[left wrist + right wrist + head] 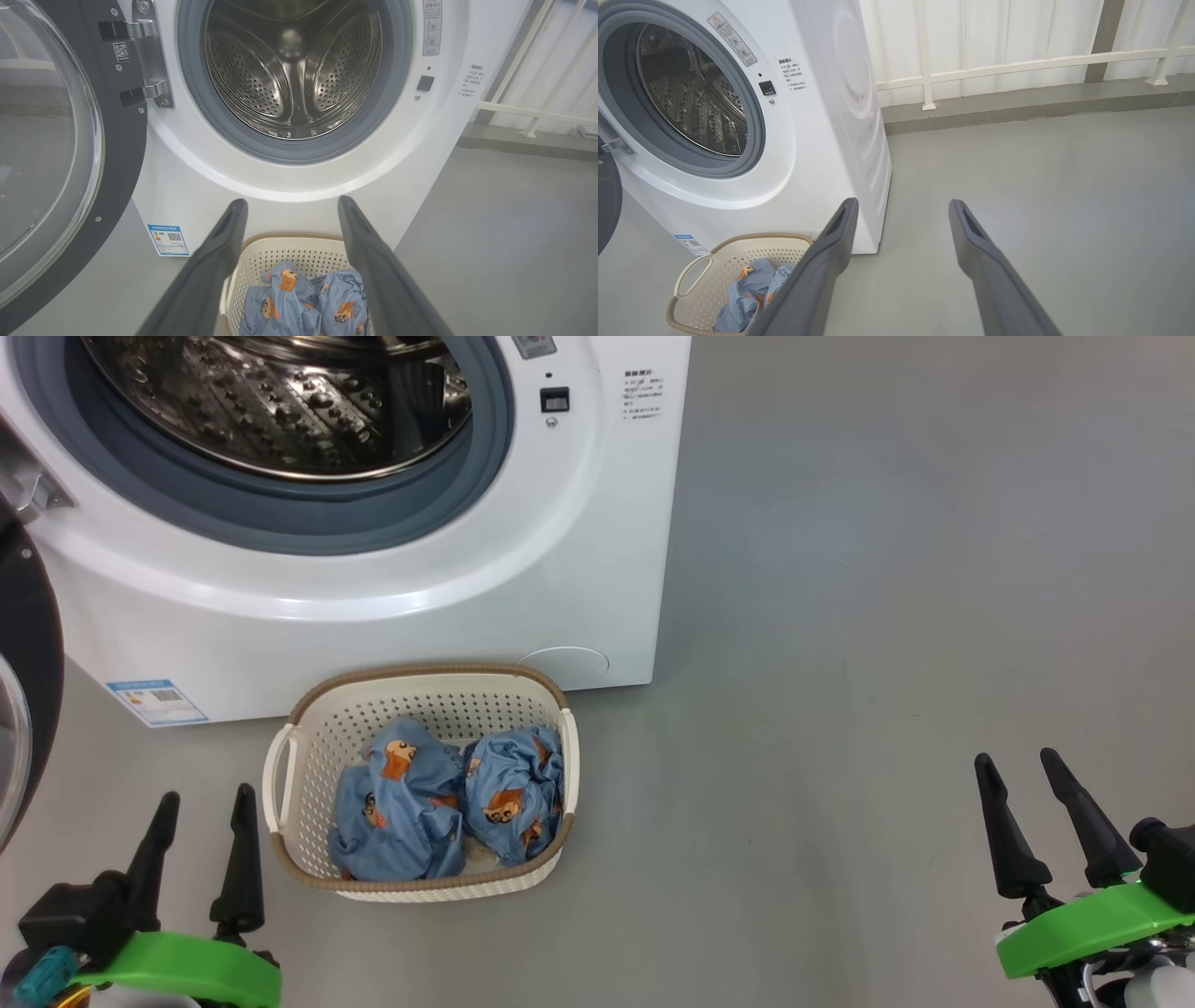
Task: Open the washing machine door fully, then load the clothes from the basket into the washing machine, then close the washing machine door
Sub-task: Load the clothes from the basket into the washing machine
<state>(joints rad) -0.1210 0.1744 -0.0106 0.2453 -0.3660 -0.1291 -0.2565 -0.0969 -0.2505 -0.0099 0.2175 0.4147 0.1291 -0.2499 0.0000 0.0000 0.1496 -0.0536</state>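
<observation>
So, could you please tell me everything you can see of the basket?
The basket is small, cream, perforated plastic, a rounded rectangle with a brown braided-look rim and a loop handle at each side. It stands upright on the grey floor, close before the washer, and holds crumpled blue printed clothes.

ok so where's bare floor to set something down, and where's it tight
Free: the wide grey floor right of the basket and washing machine, out to the right gripper; a narrow strip between basket and left gripper. Crowded: basket close against the machine's front, open door at left.
</observation>
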